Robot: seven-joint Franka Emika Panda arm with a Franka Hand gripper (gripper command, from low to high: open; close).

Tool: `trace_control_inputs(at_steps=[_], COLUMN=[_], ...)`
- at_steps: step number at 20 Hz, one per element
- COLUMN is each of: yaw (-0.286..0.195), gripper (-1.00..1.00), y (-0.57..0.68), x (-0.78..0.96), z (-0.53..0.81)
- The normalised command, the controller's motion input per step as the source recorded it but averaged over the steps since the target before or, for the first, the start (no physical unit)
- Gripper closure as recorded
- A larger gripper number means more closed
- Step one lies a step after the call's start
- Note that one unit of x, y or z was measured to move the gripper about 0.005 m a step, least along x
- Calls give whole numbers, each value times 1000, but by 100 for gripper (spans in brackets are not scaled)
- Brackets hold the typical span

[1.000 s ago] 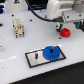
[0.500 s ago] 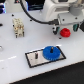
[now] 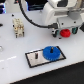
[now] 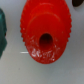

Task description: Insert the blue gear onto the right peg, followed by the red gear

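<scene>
While the blue gear (image 3: 51,52) lies on the base plate (image 3: 33,58), the gripper (image 3: 65,31) hovers over the red gear (image 3: 65,33); jaw opening cannot be told.

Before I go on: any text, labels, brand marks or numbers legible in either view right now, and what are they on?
None can be read in either view.
Blue gear on the base plate: no visible marking.
Red gear, close up in the wrist view: plain red plastic, no lettering.
Robot arm: white housing, too blurred to show any brand mark.
Beige object in the exterior view: too small and blurred to tell.
</scene>
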Motion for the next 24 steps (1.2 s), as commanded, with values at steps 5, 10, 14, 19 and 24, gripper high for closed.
trace_control_inputs(at_steps=[5, 10, 14, 19, 24], yaw=[0, 0, 0, 0, 0], gripper=[100, 100, 100, 100, 100], y=[49, 49, -18, -76, -211], x=[-178, -103, 9, 185, 395], z=[-44, 3, 269, 615, 617])
